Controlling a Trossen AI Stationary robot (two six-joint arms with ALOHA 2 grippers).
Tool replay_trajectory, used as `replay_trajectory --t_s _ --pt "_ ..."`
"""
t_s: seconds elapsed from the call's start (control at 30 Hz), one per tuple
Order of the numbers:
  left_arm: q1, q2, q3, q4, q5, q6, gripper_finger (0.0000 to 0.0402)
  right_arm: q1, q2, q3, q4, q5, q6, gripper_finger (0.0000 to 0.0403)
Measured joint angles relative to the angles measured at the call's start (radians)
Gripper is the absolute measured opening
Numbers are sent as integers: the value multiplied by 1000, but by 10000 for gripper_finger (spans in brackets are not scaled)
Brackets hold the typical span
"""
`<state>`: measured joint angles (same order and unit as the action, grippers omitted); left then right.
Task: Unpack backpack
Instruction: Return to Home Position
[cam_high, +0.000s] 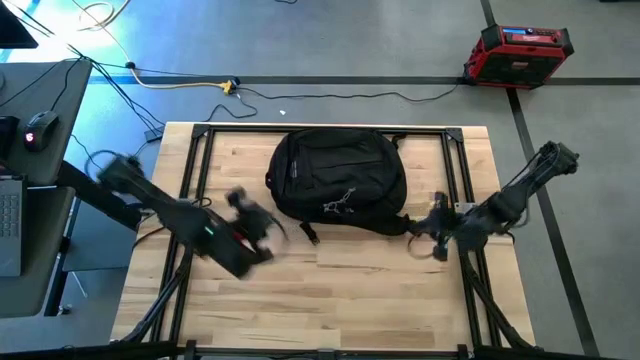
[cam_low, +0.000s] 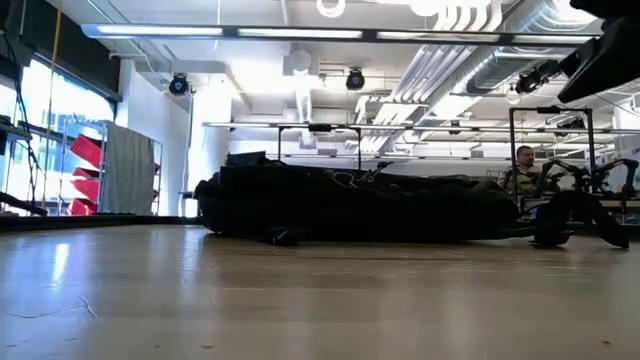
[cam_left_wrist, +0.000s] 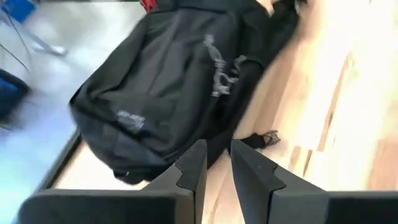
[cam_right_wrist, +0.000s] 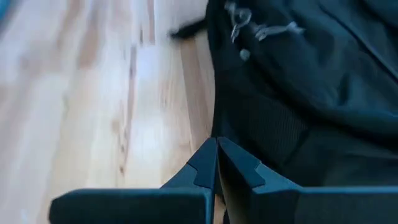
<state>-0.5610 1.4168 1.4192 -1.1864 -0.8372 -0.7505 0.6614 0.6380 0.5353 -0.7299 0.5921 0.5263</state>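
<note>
From above, the backpack (cam_high: 338, 180) lies flat at the far middle of the wooden table (cam_high: 330, 300). It is up and to one side of the left gripper (cam_high: 262, 228), which hangs over bare wood a little apart from it. The right gripper (cam_high: 430, 238) sits just beside the bag's near corner on the other side. At table height the backpack is a long, low black mound across the middle, with the right gripper close to its end and a person seated in the room far behind. Past the left gripper's own fingers (cam_left_wrist: 193, 171), which stand a narrow slot apart and hold nothing, the bag lies just ahead. Its grey zipper pulls (cam_left_wrist: 221, 78) and a loose strap end (cam_left_wrist: 264, 138) face the tool. The right wrist camera shows that gripper's fingers pressed together and empty, with black fabric right ahead of the tips and off to one side. No unpacked items show beside the bag, and it looks zipped and parked. I judge the unpacking not yet begun, with the arms still getting into position.
</note>
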Motion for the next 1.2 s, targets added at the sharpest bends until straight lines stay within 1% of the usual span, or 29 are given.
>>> replay_trajectory --t_s 0.07,0.17,0.23,0.3,0.43,0.57,0.63,0.7,0.8,0.93,1.03,1.1,1.2 --pt "15 -142 -113 73 19 -8 36 -25 -126 -55 63 -11 -56 0" --pt "49 -345 -299 210 27 3 17 -103 -286 -94 218 -27 -196 0" --pt "84 -479 -421 318 34 39 6 -171 -361 -114 291 5 -240 0" --pt "115 -600 -545 438 56 103 2 -244 -414 -123 346 -8 -304 0" --pt "166 -823 -780 689 130 213 2 -388 -464 -125 355 -190 -379 0" --pt "198 -1003 -969 882 165 290 0 -518 -449 -125 355 -379 -393 0" --pt "204 -1068 -1043 956 173 322 0 -575 -432 -125 354 -503 -408 0" --pt "206 -1123 -1105 1002 183 343 0 -623 -413 -125 368 -599 -422 0" --pt "206 -1186 -1181 1046 187 357 0 -673 -390 -131 427 -680 -431 0" --pt "206 -1253 -1280 1087 189 363 0 -696 -390 -255 677 -720 -448 0" --pt "206 -1298 -1339 1109 190 367 0 -713 -390 -358 824 -701 -465 0" --pt "206 -1324 -1365 1120 197 385 0 -729 -391 -412 883 -695 -468 0" --pt "206 -1343 -1379 1189 202 474 0 -758 -391 -471 928 -701 -479 0"
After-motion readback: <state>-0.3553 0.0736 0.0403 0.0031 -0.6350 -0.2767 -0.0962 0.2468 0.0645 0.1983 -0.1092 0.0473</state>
